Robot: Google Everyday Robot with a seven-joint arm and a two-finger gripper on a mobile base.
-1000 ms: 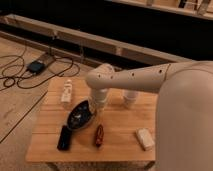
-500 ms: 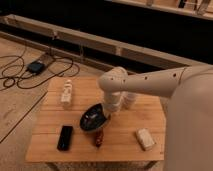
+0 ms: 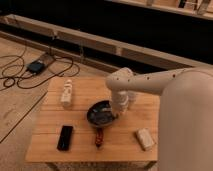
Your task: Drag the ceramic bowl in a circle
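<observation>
Tabletop (image 3: 50,120): wooden.
White bottle (image 3: 66,94): left side, toward the back.
Black flat object (image 3: 65,137): lying left front.
Reddish object (image 3: 99,137): just in front of the bowl.
Ceramic bowl (image 3: 100,113): mid-tabletop.
My tool (image 3: 115,115): down at the bowl's right rim; it is shut.
White block (image 3: 145,139): right front.

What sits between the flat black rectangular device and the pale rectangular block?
Camera view: a small reddish-brown object lies there, just in front of the dark glossy ceramic bowl. The gripper is at the bowl's rim, on the picture's right.
</observation>
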